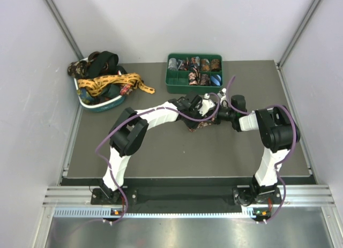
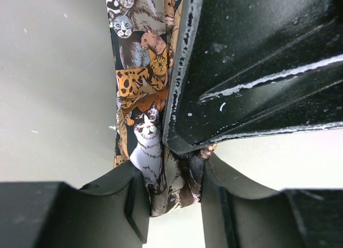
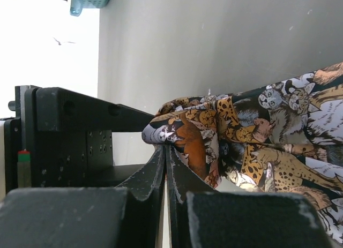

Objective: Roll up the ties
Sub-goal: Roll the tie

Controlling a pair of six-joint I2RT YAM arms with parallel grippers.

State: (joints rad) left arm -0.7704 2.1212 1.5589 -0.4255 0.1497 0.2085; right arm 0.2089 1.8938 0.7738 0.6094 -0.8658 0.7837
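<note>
Cat-print tie, crumpled, centre; loose ties heaped back-left.

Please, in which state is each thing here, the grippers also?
Cat tie, unrolled, bunched between both grippers.
Left gripper, shut on the cat tie.
Right gripper, shut, tip at the tie's folded end.
Tray, holding rolled ties.
Basket, heaped with loose ties; yellow tie trails over its rim.

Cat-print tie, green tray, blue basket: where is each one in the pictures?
cat-print tie point(image 2: 136, 92): left wrist view, on its flat printed strip.
green tray point(image 1: 179, 89): top view, on its front wall.
blue basket point(image 1: 102, 106): top view, on its near rim.
</note>
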